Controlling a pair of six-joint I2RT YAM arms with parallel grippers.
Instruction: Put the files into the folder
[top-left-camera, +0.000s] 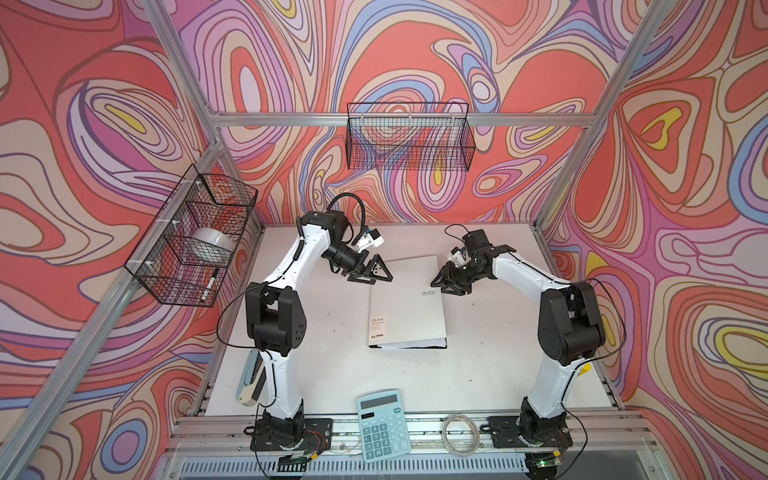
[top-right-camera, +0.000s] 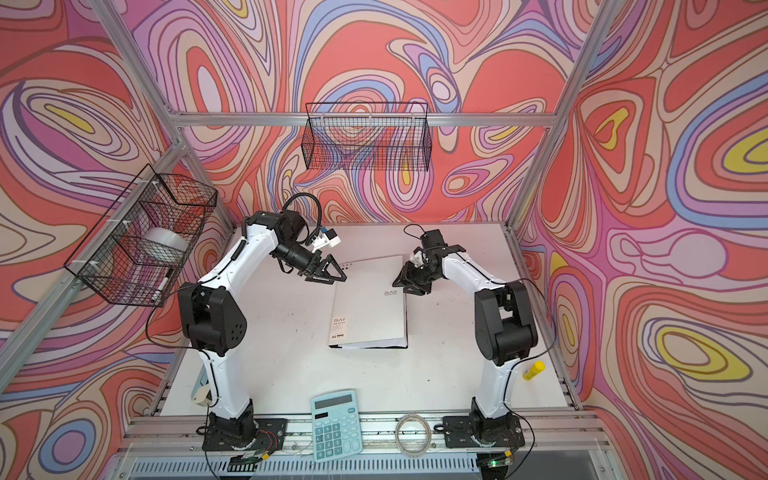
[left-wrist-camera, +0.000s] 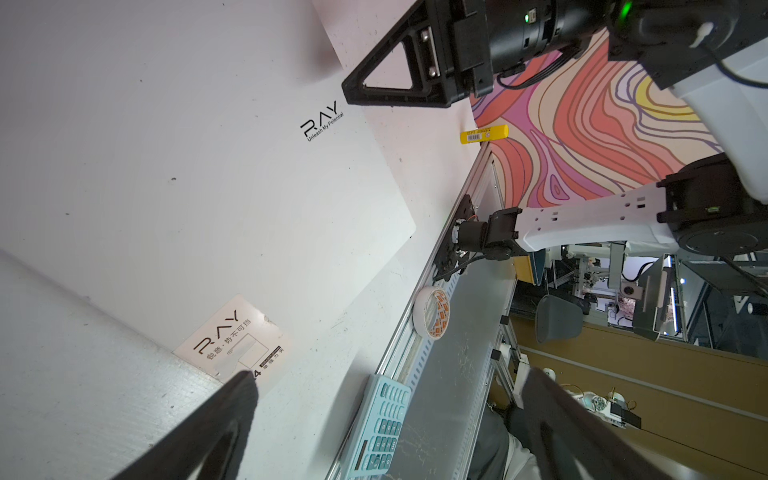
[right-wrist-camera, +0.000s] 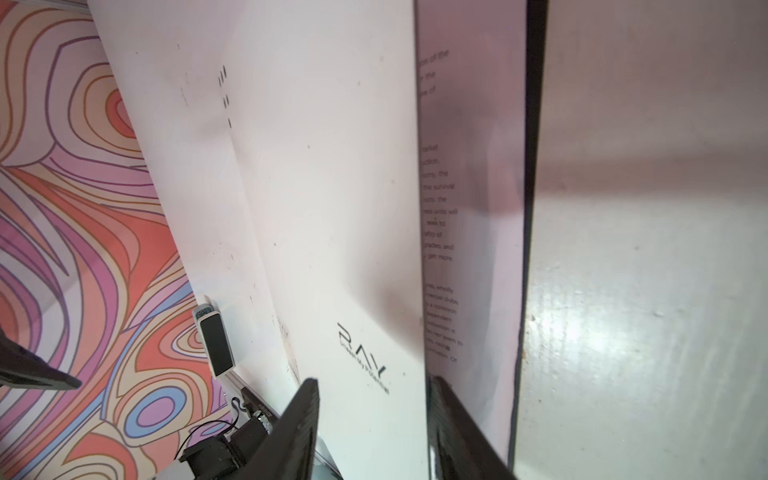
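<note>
Overhead, in both top views, the folder lies near the middle of the table, silver-white cover up. The left claw hangs over the folder's 11 o'clock corner, spread wide with nothing in it. The right claw sits at the folder's 2 o'clock edge. A calculator lies at the table's 6 o'clock rim.

Next, the left wrist view: the left claw gapes wide above the folder, empty. The right claw is at the cover's edge, just beside a "RAY" logo.

Last, the right wrist view: the right claw stands half apart, astride the free edge of the cover, one jaw above it and the other below. The gap is wider than the thin cover, so nothing is pinched. The files lie inside the folder: printed sheets show past the cover's edge, with the black back cover's edge just beyond them.
</note>
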